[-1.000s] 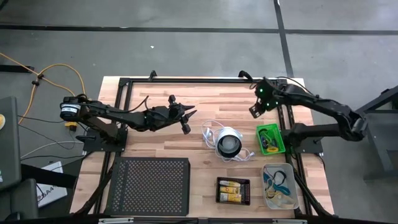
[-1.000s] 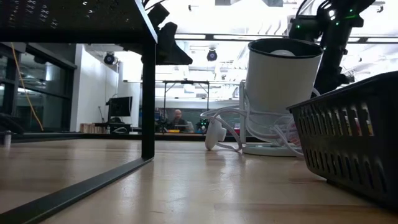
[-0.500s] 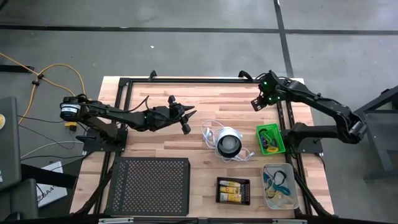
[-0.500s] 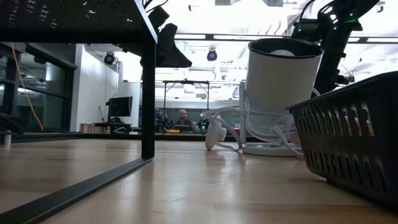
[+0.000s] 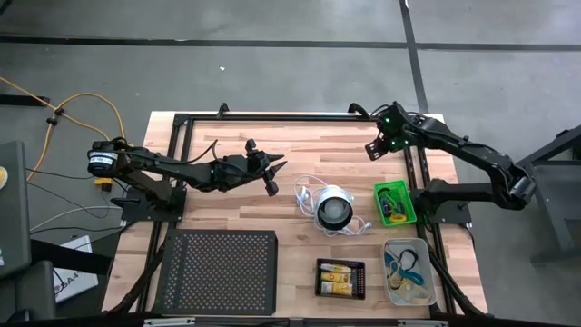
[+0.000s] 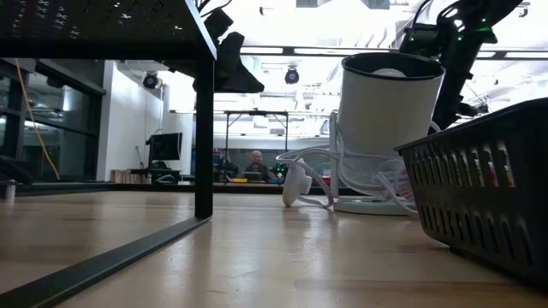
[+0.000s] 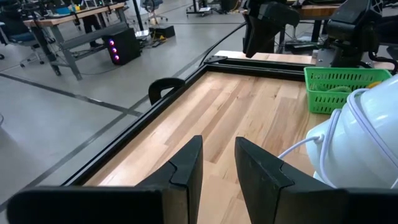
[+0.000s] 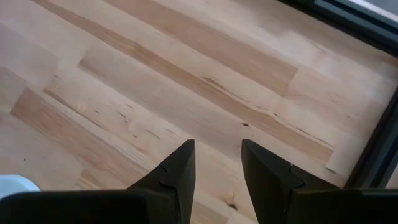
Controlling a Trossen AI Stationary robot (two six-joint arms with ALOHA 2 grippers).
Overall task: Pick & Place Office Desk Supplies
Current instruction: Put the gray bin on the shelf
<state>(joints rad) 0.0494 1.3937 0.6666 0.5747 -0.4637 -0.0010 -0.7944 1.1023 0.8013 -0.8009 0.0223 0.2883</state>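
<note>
Left tool: the left tool (image 5: 272,174) is hanging over the middle of the counter (image 5: 345,150), just beside the white round thing (image 5: 334,208) with its cord; its fingers (image 7: 186,168) are standing a little apart, pinching nothing.
Right tool: the right tool (image 5: 372,150) is hovering over bare wood near the far right corner, fingers (image 8: 180,168) spread, holding nothing.
Supplies: yellow-and-white packs (image 5: 338,272) are lying in the black tray (image 5: 340,279); cords (image 5: 406,263) are sitting in the clear tray (image 5: 407,272); small bits are filling the green tray (image 5: 394,203).
Loose items: the white round thing with its cord is sitting on the open wood.
Step in hand: judging by this, sorting is looking finished or between picks, with both arms waiting empty.
Next move: any further pick is calling for a tool to travel over a tray, descend with fingers spread, and close on one small piece.
</note>
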